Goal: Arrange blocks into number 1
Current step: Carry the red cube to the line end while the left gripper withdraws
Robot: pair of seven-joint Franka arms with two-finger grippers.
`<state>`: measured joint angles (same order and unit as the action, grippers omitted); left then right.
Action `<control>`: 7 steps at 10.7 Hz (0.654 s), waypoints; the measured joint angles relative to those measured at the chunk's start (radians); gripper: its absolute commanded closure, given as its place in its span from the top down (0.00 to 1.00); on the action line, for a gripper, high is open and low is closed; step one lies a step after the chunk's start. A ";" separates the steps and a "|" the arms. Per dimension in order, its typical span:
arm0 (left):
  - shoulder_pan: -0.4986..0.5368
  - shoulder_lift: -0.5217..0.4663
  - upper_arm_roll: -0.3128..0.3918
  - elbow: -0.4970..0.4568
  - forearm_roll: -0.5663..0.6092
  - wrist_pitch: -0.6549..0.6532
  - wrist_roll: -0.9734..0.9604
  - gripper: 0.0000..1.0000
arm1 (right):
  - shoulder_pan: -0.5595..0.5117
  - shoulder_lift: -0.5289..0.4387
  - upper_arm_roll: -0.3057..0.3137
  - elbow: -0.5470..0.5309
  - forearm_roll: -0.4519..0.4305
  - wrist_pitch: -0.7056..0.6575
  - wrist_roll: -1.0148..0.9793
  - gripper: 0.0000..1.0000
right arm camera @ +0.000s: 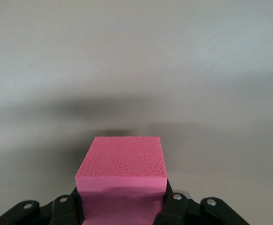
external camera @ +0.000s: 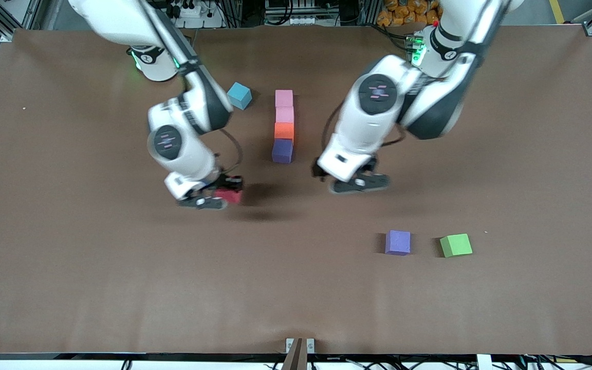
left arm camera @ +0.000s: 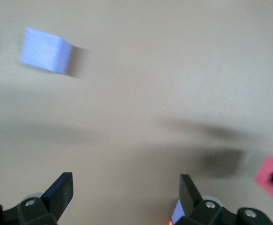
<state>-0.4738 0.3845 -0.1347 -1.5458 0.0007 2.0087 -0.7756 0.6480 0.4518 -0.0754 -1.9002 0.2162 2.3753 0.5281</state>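
Front view: the right claw (external camera: 213, 198) hangs over the bench (external camera: 70, 257), clamped on the red block (external camera: 230, 196), apart from the column of two pink blocks (external camera: 284, 106), orange block (external camera: 284, 130) and purple block (external camera: 282, 150).

Left wrist view: the left claw (left arm camera: 126, 194) gapes wide, holding nothing.

Right wrist view: the red block sits squeezed between the right claw's fingers (right arm camera: 171, 206).

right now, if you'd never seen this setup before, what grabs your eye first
First, the straight column of four blocks mid-table: two pink, then orange, then purple nearest the front camera. Next, the right gripper, shut on a red block, held over bare table toward the right arm's end of the column. The left gripper hangs open beside the column, while a spare purple cube and a green cube sit side by side nearer the camera.
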 measured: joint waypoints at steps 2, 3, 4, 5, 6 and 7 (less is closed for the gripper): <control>0.075 -0.037 0.001 -0.001 0.003 -0.042 0.045 1.00 | 0.105 0.060 0.000 -0.001 0.000 0.075 0.073 0.56; 0.112 -0.055 0.001 0.000 0.004 -0.077 0.094 1.00 | 0.132 0.075 -0.001 0.000 0.000 0.089 0.087 0.56; 0.152 -0.079 0.000 0.000 0.005 -0.113 0.153 1.00 | 0.146 0.080 -0.001 0.001 0.000 0.092 0.097 0.56; 0.195 -0.109 0.000 0.000 0.005 -0.147 0.221 1.00 | 0.152 0.081 -0.001 0.004 0.000 0.092 0.110 0.56; 0.240 -0.143 0.000 0.000 0.005 -0.179 0.299 1.00 | 0.159 0.081 -0.001 0.006 0.000 0.092 0.116 0.56; 0.277 -0.173 0.001 0.000 0.006 -0.208 0.373 1.00 | 0.167 0.082 -0.001 0.007 0.000 0.094 0.125 0.57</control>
<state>-0.1966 0.2114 -0.1336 -1.5462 0.0062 1.8011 -0.4027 0.8150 0.5335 -0.0760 -1.8937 0.2163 2.4689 0.6530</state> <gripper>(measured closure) 0.000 0.410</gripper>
